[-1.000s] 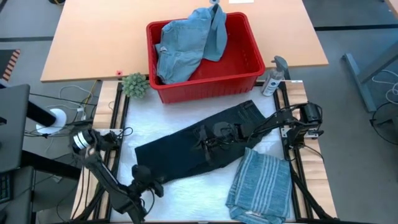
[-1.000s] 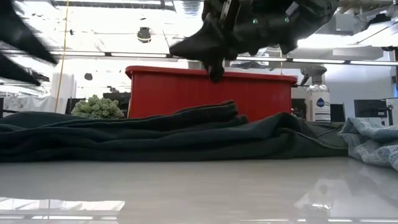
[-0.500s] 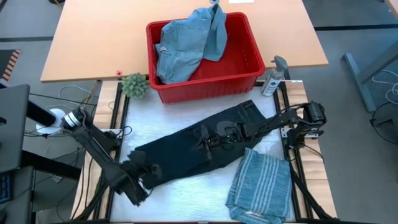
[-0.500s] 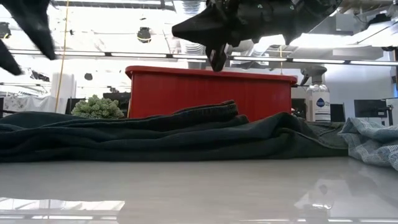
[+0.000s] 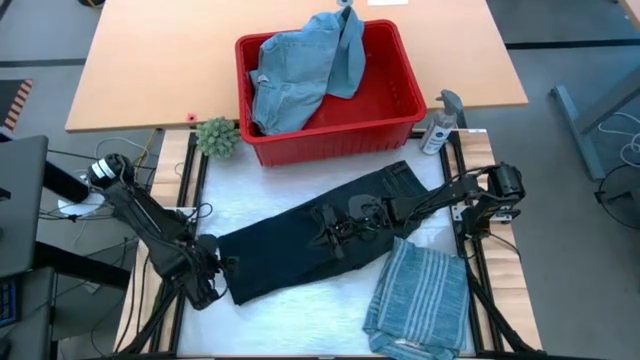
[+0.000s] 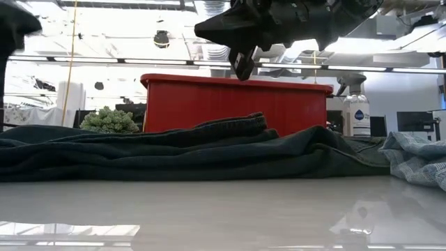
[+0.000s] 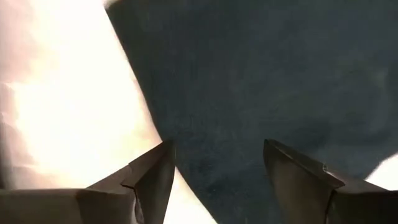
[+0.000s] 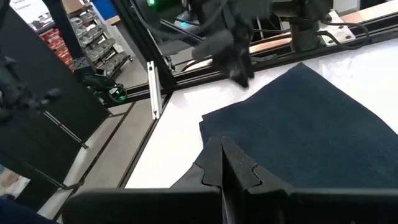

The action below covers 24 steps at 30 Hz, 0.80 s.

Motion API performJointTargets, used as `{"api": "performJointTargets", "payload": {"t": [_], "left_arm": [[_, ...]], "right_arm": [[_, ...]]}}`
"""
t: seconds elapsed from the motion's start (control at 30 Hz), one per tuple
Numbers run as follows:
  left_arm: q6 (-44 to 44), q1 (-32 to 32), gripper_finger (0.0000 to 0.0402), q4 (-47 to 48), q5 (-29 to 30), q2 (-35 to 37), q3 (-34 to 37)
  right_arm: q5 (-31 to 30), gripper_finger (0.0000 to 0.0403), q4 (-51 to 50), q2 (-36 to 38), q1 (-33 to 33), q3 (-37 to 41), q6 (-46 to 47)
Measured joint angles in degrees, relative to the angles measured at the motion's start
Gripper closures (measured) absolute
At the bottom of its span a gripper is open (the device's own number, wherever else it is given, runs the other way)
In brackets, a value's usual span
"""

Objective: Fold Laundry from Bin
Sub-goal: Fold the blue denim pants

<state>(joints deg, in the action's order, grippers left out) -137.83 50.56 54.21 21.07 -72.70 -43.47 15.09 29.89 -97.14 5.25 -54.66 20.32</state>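
**Operator:** At the 8 o'clock corner of the white work surface (image 5: 300, 195), what is the left gripper (image 5: 205, 280) positioned for?

**Technician:** It sits low at the outer end of the dark navy trousers (image 5: 320, 240), which lie flat in a long diagonal band from 8 o'clock toward 2 o'clock. The jaws stand well apart with nothing between them. In the left wrist view the fingers (image 7: 149, 177) straddle the cloth edge, one over white surface, one over navy fabric. Judgement: this is an approach to pinch that end for a fold.

**Operator:** Arm pose?

**Technician:** The left arm reaches in from 9 o'clock, the forearm angled steeply down, the wrist turned toward table centre.

**Operator:** And at centre?

**Technician:** The right gripper (image 5: 335, 228) hovers above the trousers' mid-section, fingers pressed together, gripping nothing. The low view shows it clear of the fabric. The right arm stretches nearly flat from its base at 3 o'clock. Judgement: it waits, or marks the fold line.

**Operator:** Remaining laundry?

**Technician:** The red bin (image 5: 400, 120) stands at 12 o'clock and holds light blue denim pieces (image 5: 300, 70), heaped above the rim. They are not yet folded. The blue-grey striped towel (image 5: 420, 295) lies folded at 5 o'clock, just beside the trousers, placed aside as finished work.
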Motion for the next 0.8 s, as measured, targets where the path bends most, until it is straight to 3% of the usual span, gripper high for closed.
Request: {"api": "performJointTargets", "payload": {"t": [0.17, 0.43, 0.8], "left_arm": [[-1.48, -0.1, 0.0168, -8.86, -1.42, -0.44, 5.2], [-3.91, 0.69, 0.0168, -6.75, -2.75, -0.8, 4.23], [-3.88, 0.42, 0.0168, -7.47, -2.0, -6.79, 4.6]], "right_arm": [[0.01, 0.0383, -1.23, 0.0, 0.01, -0.02, 0.38], [0.04, 0.0383, -1.68, 0.01, -0.02, -0.02, 0.35], [0.07, 0.0382, -1.57, 0.02, 0.0, -0.02, 0.31]]}}
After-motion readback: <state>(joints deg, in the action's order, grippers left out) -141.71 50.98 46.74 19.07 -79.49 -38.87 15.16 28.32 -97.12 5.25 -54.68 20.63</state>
